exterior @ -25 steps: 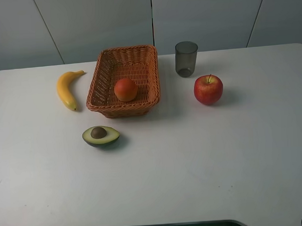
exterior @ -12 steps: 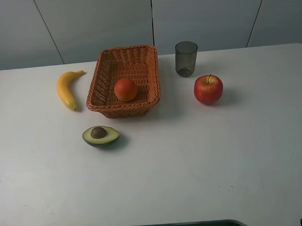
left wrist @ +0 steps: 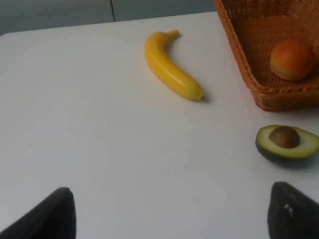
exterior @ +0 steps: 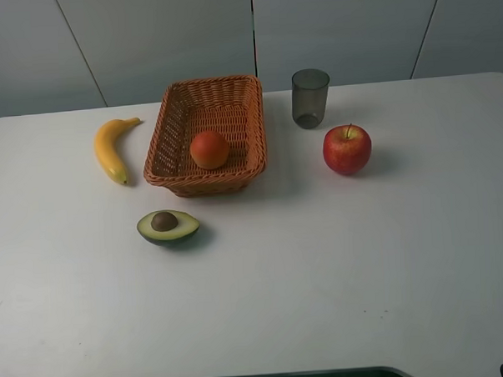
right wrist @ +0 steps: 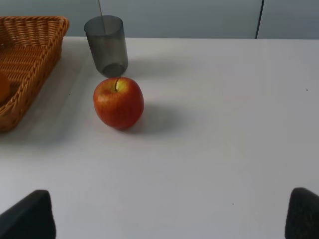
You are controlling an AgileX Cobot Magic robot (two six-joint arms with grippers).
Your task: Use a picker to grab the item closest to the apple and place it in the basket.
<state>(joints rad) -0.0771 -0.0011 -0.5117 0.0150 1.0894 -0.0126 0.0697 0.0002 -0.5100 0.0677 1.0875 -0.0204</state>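
Both your grippers, left gripper (left wrist: 169, 214) and right gripper (right wrist: 169, 216), hang spread wide above the table (exterior: 322, 277), holding nothing. Farther out sits the apple (exterior: 347, 149); just behind it stands the grey cup (exterior: 310, 98), upright, right of the basket (exterior: 252, 113).

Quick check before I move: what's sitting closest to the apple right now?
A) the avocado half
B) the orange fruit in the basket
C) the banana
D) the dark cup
D: the dark cup stands just behind the apple, nearer than anything else on the table.
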